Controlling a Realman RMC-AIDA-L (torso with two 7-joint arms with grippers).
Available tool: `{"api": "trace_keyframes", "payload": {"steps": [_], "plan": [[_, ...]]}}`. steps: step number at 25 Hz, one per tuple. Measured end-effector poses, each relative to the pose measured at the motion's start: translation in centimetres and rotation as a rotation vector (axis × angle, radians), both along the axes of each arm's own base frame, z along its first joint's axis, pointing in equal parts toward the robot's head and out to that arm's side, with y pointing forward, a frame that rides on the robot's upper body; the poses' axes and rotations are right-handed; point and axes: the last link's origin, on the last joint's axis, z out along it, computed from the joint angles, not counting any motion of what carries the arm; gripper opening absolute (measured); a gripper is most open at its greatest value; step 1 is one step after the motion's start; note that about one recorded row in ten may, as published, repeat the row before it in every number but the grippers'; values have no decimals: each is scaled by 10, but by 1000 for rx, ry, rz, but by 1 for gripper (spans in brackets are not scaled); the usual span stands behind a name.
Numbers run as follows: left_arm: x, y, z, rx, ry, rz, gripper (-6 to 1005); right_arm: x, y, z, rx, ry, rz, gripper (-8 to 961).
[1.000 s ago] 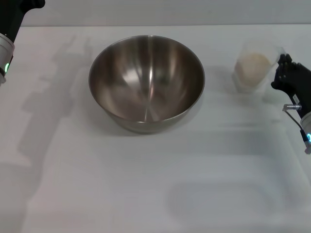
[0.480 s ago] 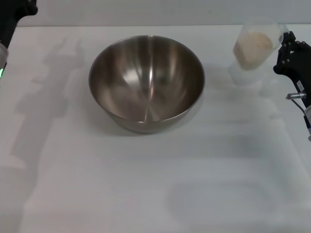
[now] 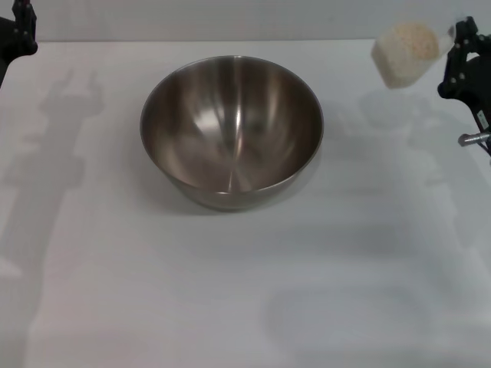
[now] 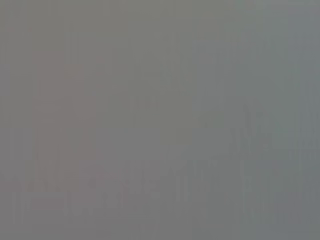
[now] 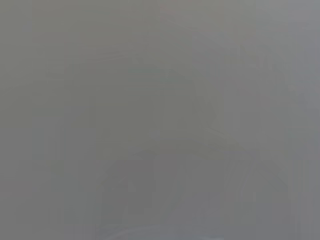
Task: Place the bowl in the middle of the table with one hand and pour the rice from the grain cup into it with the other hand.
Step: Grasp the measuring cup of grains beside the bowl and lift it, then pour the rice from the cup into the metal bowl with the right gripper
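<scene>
In the head view, the right gripper (image 3: 460,57), black and seen at the right edge, holds the small clear plastic grain cup (image 3: 405,52) up in the air, well above the broad white table (image 3: 230,291). The cup hangs just beside the gripper, on its inner side, and it is tilted, with its mouth leaning toward the gripper. The heap of pale beige rice (image 3: 412,40) is inside it. The gripper is closed on the cup at its side (the fingertips themselves are partly cut off by the edge, but the lifted cup leaves little doubt).

The large round stainless-steel bowl (image 3: 231,129) stands upright in the middle of the table, well apart from the right gripper, to its inner side and lower. I judge that the coming move turns on this: the cup must travel inward until it is over the bowl's wide opening, and the right arm is the nearer one to do this.

The left gripper (image 3: 17,34) is at the far left corner, well apart from the bowl; whether it is spread or closed I cannot tell.

The left wrist view shows only a flat grey field, nothing to recognise.

The right wrist view is the same, grey with no clear shape.
</scene>
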Motion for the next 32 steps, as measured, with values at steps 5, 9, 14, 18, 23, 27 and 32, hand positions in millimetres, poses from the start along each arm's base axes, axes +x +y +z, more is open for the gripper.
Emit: {"api": "trace_keyframes", "payload": {"steps": [5, 9, 14, 18, 23, 27, 32], "plan": [[-6, -3, -1, -2, 1, 16, 377, -6, 6, 2, 5, -10, 26, 18], [-13, -5, -1, -1, 2, 37, 377, -13, 13, 3, 9, -15, 46, 19], [-20, -7, 2, 10, -1, 59, 377, -21, 23, 5, 11, -33, 73, 21], [-26, -11, 5, 31, -1, 68, 377, -27, 32, 6, 6, -52, 89, 22], [-31, -15, 8, 49, -12, 66, 377, -35, 39, 7, 6, -62, 113, 24], [-34, -16, 11, 59, -22, 77, 377, -43, 46, 6, -1, -75, 135, 25], [-34, -14, 12, 64, -23, 77, 377, -56, 55, 0, -22, -114, 162, 27]]}}
